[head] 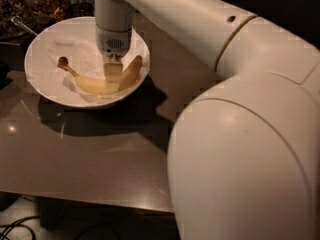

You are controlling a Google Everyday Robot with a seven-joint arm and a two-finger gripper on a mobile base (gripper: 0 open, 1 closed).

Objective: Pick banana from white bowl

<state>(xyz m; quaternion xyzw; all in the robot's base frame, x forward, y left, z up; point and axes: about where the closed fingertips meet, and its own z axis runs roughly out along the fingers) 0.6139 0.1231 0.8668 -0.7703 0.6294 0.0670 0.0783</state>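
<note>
One pale robot gripper (113,76) hangs over the middle of a curved yellow banana (90,85), whether gripping it cannot be told, inside a wide round white bowl (35,70) near the grey tabletop's (100,154) far left corner.

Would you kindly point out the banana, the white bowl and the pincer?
banana (90,85), camera view, yellow body.
white bowl (40,59), camera view, left inner wall.
pincer (113,81), camera view, lower end, at the banana inside the bowl.

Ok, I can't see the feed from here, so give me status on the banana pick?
Gripper down inside the bowl, over the middle of the banana. Banana lying on the paper, not yet lifted. Nothing blocking it.
</note>
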